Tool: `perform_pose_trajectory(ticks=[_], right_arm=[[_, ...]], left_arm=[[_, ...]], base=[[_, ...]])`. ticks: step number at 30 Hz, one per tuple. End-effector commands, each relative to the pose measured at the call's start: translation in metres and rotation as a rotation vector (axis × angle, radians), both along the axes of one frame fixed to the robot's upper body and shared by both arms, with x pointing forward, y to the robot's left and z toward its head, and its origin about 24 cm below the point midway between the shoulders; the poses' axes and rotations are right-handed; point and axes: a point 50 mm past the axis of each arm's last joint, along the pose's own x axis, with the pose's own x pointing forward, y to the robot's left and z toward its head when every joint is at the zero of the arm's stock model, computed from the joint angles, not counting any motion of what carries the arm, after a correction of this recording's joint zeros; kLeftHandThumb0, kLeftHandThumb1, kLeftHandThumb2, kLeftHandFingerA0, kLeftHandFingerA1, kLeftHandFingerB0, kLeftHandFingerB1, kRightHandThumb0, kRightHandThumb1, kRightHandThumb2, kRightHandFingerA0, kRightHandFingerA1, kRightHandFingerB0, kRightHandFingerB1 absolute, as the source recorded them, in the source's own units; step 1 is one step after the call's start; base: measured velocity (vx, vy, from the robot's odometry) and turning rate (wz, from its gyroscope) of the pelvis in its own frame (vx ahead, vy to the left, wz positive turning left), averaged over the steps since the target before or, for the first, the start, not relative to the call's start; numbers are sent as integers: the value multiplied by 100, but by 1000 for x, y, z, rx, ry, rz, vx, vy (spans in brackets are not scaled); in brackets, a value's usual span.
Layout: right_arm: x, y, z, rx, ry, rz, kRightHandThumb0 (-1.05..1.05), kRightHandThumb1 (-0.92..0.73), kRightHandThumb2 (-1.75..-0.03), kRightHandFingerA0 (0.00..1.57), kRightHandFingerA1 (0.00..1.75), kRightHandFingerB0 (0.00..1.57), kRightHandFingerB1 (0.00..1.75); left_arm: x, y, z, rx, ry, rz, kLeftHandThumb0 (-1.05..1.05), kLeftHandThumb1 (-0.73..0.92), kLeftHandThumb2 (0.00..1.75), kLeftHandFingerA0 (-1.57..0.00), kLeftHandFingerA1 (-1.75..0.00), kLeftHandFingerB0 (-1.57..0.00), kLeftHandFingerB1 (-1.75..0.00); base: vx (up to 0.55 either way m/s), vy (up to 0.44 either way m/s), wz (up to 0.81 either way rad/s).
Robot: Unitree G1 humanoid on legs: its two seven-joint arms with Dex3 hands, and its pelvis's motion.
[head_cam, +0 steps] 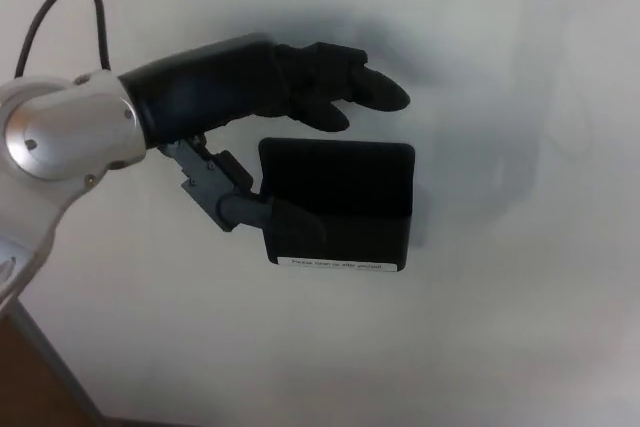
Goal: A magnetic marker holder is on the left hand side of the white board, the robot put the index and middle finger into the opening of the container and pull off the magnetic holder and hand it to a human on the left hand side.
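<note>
Black marker holder (338,205) sticks to whiteboard (520,67), opening up. Left hand (270,127) is the near one: two fingers (375,90) just above the opening, thumb (285,219) on its front, spread, gripping nothing yet. Next move prob. straight down.

We see a white board (500,347), a black magnetic holder (345,192) stuck on it with a white label strip along its base, our left hand (290,137) spread around it, two fingers (375,92) above its top edge, thumb (285,219) against its front.
</note>
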Motion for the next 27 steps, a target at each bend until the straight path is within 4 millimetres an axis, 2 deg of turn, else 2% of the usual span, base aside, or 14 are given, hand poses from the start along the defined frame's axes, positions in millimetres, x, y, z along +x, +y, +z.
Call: perform_pose_trajectory(ticks=[1, 2, 3, 10, 27], right_arm=[[2, -6, 2, -3, -23, -8, -59, -77, -63, 75, 54, 63, 48], [2, -5, 2, -3, -23, -7, -59, -77, -63, 75, 54, 63, 48], [2, -5, 2, -4, -21, -8, -59, -77, -64, 76, 54, 63, 47], [3, -5, 2, 1, -19, -9, -60, -78, -63, 74, 54, 63, 47], [13, -4, 4, -15, -39, 6, -62, -79, -64, 74, 53, 61, 48]], left_arm=[[10, 7, -3, 99, 90, 86, -32, 13, 81, -8, -51, -6, -49], [11, 6, -2, 101, 92, 88, -32, 13, 81, -8, -51, -6, -49], [12, 6, -2, 107, 93, 91, -72, 37, 71, -18, -40, -13, -35], [14, 4, -4, 140, 113, 106, -73, 37, 69, -19, -40, -14, -34], [9, -2, -24, 127, 201, 72, -72, 37, 71, -16, -40, -10, -34]], base=[[0, 0, 0], [0, 0, 0], [0, 0, 0], [0, 0, 0], [0, 0, 0]])
